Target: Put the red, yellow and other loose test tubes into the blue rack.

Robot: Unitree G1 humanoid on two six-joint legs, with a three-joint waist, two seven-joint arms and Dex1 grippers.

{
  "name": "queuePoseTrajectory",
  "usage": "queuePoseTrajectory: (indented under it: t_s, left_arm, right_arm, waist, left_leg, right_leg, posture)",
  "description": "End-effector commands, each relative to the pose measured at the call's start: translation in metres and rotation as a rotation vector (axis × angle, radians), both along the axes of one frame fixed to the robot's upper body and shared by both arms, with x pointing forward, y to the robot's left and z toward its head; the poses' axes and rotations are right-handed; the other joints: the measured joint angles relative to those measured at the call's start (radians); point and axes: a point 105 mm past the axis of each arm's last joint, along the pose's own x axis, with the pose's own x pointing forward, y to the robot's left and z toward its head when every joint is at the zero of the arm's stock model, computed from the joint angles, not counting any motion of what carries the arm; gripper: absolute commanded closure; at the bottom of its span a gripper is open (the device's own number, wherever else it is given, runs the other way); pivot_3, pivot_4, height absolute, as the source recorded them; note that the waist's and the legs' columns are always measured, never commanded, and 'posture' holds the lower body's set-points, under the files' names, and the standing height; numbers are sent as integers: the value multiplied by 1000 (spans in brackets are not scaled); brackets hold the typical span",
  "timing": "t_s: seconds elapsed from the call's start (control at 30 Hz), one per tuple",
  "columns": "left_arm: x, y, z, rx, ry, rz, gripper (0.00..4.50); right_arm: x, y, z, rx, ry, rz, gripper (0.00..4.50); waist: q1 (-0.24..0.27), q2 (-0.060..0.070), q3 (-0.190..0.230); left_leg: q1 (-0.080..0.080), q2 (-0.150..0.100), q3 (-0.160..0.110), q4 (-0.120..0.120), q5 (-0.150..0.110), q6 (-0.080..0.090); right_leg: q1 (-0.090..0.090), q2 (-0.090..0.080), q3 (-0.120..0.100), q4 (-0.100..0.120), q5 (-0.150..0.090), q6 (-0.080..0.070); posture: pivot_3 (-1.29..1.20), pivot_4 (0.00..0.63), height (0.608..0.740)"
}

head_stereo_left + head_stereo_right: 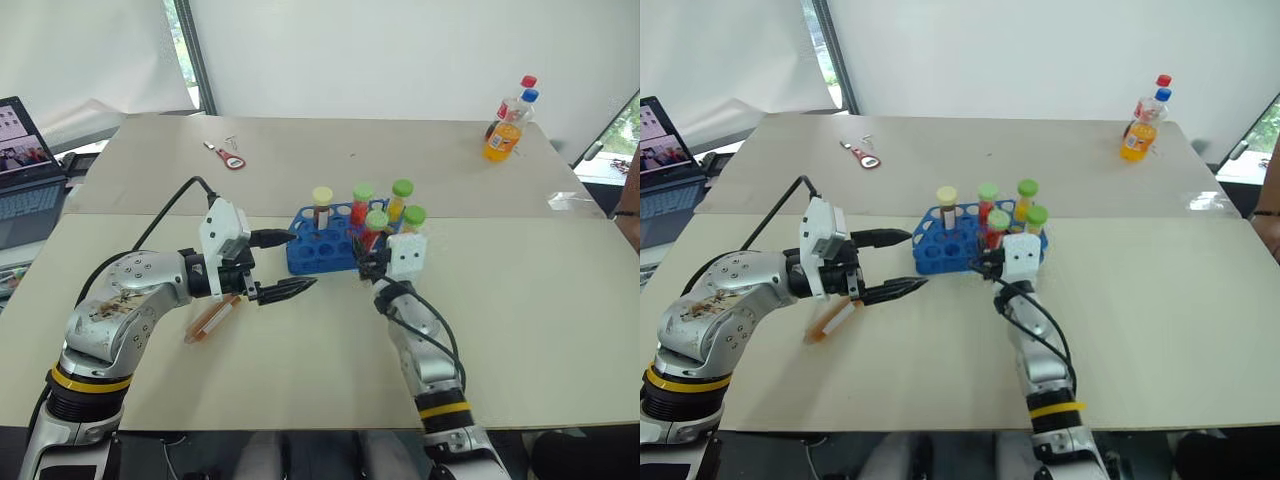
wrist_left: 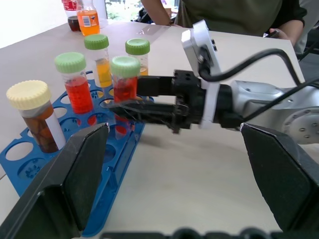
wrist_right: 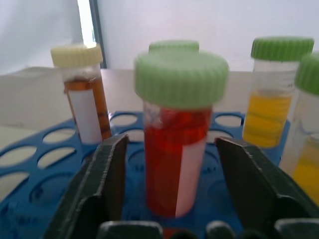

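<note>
Landmark: blue rack (image 1: 322, 248), mid-table.
Rack contents: five capped tubes upright in it, namely one cream-capped with brown fill (image 1: 322, 205) and four green-capped, red or yellow fill.
Tube in hand's reach: red tube with green cap (image 3: 178, 144) stands in a rack hole on the robot-facing edge of the rack, apparently seated.
Right gripper (image 3: 172, 174): at that same edge of the rack, jaws parted, one finger on each side of the red tube with a visible gap both sides; holding nothing.
Left gripper (image 1: 285, 265): just to the rack's left, jaws wide apart, empty, touching nothing.
Loose tube (image 1: 212, 318): lies flat on the table, left of the rack and beneath the left arm; orange-brown fill. Not yet racked.
Step judged: release of the red tube, then withdrawal.
How to do it well: back the right gripper straight out, away from the rack, jaws kept wide, so neither finger catches the cap or tips the neighbouring tubes. Confirm the tube stands plumb before leaving.
Next likely: left gripper to the loose tube.
</note>
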Motion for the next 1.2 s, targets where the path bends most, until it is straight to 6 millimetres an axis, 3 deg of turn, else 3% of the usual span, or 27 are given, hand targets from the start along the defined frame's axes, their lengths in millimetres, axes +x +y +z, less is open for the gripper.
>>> queuePoseTrajectory:
  t_s: [0.03,0.23,0.37,0.43,0.63,0.8,0.97,1.07,1.2]
  left_arm:
    - [7,15,17,41,-53,82,0]
    - [9,38,14,235,23,149,0]
    - [4,68,-6,472,196,220,0]
    - [3,80,-16,540,268,261,0]
    - [5,89,-39,633,377,304,0]
    - [19,93,-54,680,389,321,0]
    - [25,82,-71,671,432,297,0]
    - [28,81,-78,681,431,298,779]
    - [29,74,-78,686,415,273,2666]
  right_arm:
    - [-18,-8,22,-83,-39,51,795]
    - [-55,-22,30,-224,27,216,795]
    - [-101,-6,51,-340,117,688,795]
    - [-114,-4,60,-387,182,850,795]
    - [-129,-4,77,-475,297,1058,795]
    - [-127,-3,87,-476,318,1090,795]
    - [-126,-4,89,-470,328,1082,795]
    - [-128,-5,91,-480,326,1081,767]
    - [-131,-7,93,-484,335,1075,767]
  waist:
    - [1,0,0]
    - [-1,0,0]
    - [-2,-1,1]
    - [-4,-2,2]
    - [14,-4,3]
    - [30,-5,4]
    - [38,-6,4]
    - [37,-7,4]
    - [37,-7,4]
  left_leg:
    - [0,0,0,0,0,0]
    - [1,0,0,0,0,0]
    - [1,0,1,0,0,0]
    - [2,1,1,0,0,0]
    - [2,1,2,0,0,1]
    - [-1,0,5,1,0,1]
    - [-1,0,7,2,0,1]
    - [-2,0,7,2,0,1]
    - [-2,0,7,2,0,1]
  right_leg:
    - [0,0,0,0,0,0]
    - [0,0,0,-5,0,0]
    - [0,1,1,-5,-1,0]
    - [1,1,0,-5,-2,0]
    - [2,3,-1,-5,-3,-2]
    - [0,2,-1,-6,-2,-2]
    - [0,2,-1,-6,-2,-2]
    - [-1,2,-1,-5,-2,-2]
    - [0,2,-1,-5,-2,-2]
  posture:
    - [0,150,740]
    - [0,150,740]
    - [0,150,740]
    - [0,150,740]
    - [0,150,740]
    - [0,150,740]
    - [0,150,740]
    - [0,150,740]
    - [0,150,740]
